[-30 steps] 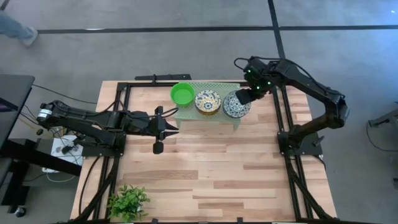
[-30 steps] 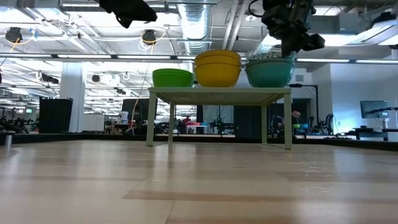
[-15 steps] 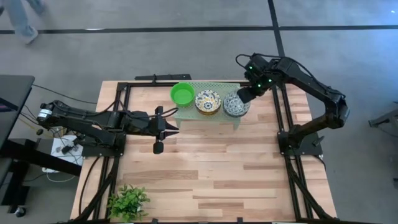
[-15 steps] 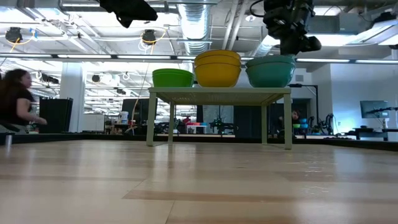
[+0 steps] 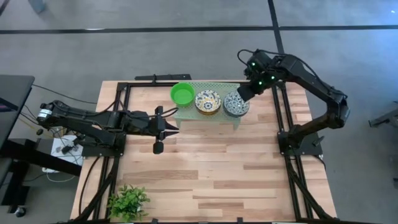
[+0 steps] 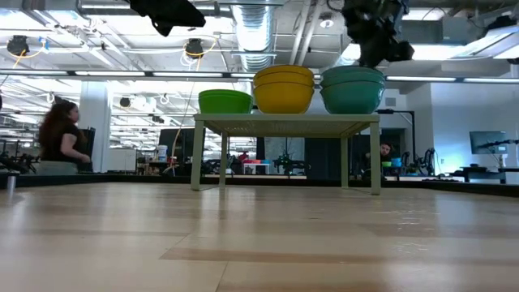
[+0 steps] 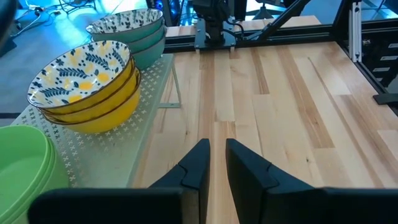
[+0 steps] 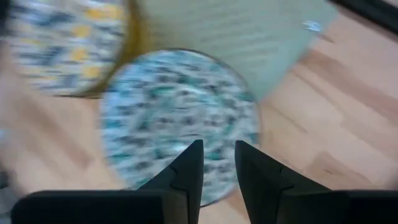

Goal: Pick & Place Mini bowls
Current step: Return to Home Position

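Three stacks of mini bowls stand in a row on the pale green rack [image 5: 186, 114]: plain green [image 5: 182, 93], white with yellow-blue flowers [image 5: 208, 102] and white with blue flowers [image 5: 236, 104]. In the low view the stacks show green [image 6: 225, 100], yellow [image 6: 284, 89] and teal [image 6: 353, 89] outsides. My right gripper [image 5: 244, 93] hovers open just above the blue-floral stack [image 8: 180, 124], clear of it [image 6: 377, 50]. My left gripper [image 5: 175, 129] waits above the table near the rack's left end, with a narrow gap between its fingers [image 7: 217, 149].
A small leafy plant [image 5: 127, 202] stands at the table's near left corner. Bare wood [image 5: 217, 168] stretches from the rack to the near edge. A black frame rail [image 5: 283, 118] runs along the right side. A person [image 6: 61, 138] sits in the room beyond the table.
My right gripper has risen from the rim of the blue-floral stack and drawn slightly toward the far right. The top bowl has stayed on the stack and now sits level.
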You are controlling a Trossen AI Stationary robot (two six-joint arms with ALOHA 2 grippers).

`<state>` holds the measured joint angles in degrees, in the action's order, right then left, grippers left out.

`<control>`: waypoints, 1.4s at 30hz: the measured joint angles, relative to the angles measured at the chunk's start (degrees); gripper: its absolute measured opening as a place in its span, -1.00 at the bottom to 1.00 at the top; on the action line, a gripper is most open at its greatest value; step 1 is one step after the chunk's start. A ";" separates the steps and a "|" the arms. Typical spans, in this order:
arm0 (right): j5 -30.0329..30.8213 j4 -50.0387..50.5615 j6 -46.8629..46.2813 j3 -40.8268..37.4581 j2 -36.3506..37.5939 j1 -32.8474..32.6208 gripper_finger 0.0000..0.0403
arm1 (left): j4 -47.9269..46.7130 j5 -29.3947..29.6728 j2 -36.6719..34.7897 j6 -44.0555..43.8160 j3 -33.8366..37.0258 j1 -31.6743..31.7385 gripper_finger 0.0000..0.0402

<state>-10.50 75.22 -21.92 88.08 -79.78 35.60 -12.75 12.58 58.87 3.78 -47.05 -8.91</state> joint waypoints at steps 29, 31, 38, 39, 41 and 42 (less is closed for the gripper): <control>2.91 -54.86 29.03 -49.80 47.98 -30.89 -0.57 | 14.28 -0.64 -49.98 1.61 28.40 0.05 -0.74; 2.90 -60.24 28.96 -55.66 52.11 -31.35 -0.57 | 17.64 -1.25 -53.84 2.03 31.64 0.05 -0.74; 2.91 -64.15 26.79 -67.50 64.87 -32.27 -0.57 | 23.31 -2.45 -58.25 2.56 36.85 0.01 -0.74; 2.91 -63.92 26.82 -68.47 66.89 -32.28 -0.57 | 24.23 -2.88 -57.93 3.40 36.91 0.00 -0.74; 2.88 -64.42 26.95 -70.36 70.88 -32.27 -0.57 | 24.21 -3.46 -58.19 3.66 37.85 -0.02 -0.74; 2.88 -64.20 26.97 -71.26 72.89 -32.29 -0.57 | 24.41 -3.69 -58.21 3.66 38.30 -0.02 -0.74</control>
<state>-7.62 11.02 5.06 16.83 -6.88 3.31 11.66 8.88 0.66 7.44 -8.74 -8.93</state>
